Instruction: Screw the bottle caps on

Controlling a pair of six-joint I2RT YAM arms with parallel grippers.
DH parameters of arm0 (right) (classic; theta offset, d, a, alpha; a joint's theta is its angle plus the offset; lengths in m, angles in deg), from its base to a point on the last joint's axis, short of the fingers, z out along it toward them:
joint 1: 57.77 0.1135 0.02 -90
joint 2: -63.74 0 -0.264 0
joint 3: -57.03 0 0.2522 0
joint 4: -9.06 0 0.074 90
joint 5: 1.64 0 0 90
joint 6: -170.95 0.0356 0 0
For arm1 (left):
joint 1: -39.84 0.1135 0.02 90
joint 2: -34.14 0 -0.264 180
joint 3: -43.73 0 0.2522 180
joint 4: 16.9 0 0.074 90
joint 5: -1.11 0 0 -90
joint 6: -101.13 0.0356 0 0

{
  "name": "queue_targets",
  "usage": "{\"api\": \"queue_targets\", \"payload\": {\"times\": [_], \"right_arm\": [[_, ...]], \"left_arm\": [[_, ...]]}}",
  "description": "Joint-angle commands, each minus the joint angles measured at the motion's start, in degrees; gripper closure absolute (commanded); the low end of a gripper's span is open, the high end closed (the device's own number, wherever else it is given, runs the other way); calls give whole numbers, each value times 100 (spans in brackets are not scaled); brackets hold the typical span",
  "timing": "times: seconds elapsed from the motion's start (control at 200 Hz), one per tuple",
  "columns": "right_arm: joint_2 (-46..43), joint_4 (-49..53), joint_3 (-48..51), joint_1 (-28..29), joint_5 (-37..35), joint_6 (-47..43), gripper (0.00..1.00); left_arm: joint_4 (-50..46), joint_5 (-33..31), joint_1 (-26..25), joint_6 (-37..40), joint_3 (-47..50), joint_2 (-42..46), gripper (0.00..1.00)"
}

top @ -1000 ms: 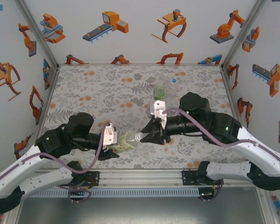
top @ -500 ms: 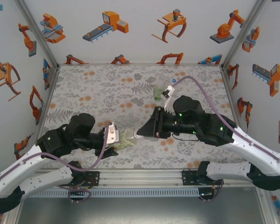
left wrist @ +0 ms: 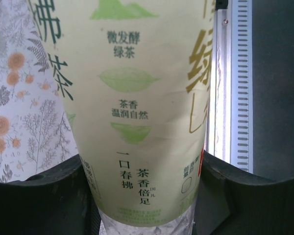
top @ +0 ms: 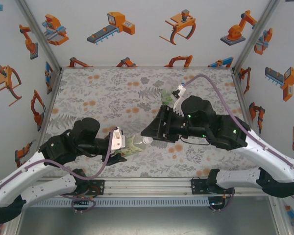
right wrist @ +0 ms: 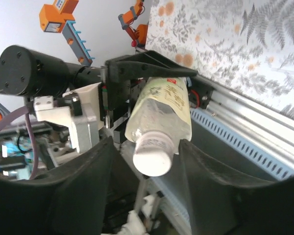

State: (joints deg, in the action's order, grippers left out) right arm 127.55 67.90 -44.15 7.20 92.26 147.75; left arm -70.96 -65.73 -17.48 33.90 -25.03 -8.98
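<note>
A clear, crinkled plastic bottle [right wrist: 160,107] with a pale green label is clamped around its body by the left gripper [left wrist: 147,196]. Chinese print is legible from the left wrist. From the right wrist, the round white cap [right wrist: 152,159] is seen between the parted fingers of the right gripper [right wrist: 147,147], touched by neither.

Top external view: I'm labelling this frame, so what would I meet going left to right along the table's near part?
Left hand → labelled bottle → right hand. The white cap on the bottle's neck overlaps the right hand, so it is left out.
</note>
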Motion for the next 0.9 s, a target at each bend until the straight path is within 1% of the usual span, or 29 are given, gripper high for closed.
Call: {"api": "queue_targets", "payload": {"times": [0.0, 0.045, 0.085, 0.12, 0.19, 0.31, 0.386, 0.456, 0.496, 0.661, 0.746, 0.896], "right_arm": [[20, 342, -485, 13, -222, -1347, 45], [-21, 337, -453, 13, -272, -1684, 45], [-46, 319, -430, 9, -318, -2017, 42], [-72, 258, -407, 10, -297, -2422, 40], [-151, -16, -312, 16, -60, -3365, 41], [-322, -485, -181, 13, 777, -5093, 41], [-437, -675, -36, 14, 1531, -6316, 41], [-541, -673, 124, 9, 2194, -7421, 41], [-562, -610, 146, 13, 2383, -7867, 41], [-360, -165, -44, 12, 3023, -9260, 41], [-250, -157, -104, 13, 3031, -9462, 42], [-93, -147, -144, 15, 3054, -9519, 46]], "left_arm": [[259, 222, -16, 114, -46, 54, 100], [277, 248, -20, 115, -43, 36, 100], [265, 302, -16, 121, -68, 23, 100], [222, 379, -16, 137, -94, 7, 100], [211, 525, -16, 149, -87, 5, 100], [156, 777, -18, 145, -94, 7, 100], [131, 846, -16, 142, -75, 21, 100], [113, 889, -17, 145, -67, 18, 100], [62, 924, -25, 151, -101, -5, 100], [-14, 1006, -25, 127, -118, -39, 100], [-61, 1012, -25, 110, -144, -48, 100], [-66, 1036, -20, 78, -154, -61, 100]]}}
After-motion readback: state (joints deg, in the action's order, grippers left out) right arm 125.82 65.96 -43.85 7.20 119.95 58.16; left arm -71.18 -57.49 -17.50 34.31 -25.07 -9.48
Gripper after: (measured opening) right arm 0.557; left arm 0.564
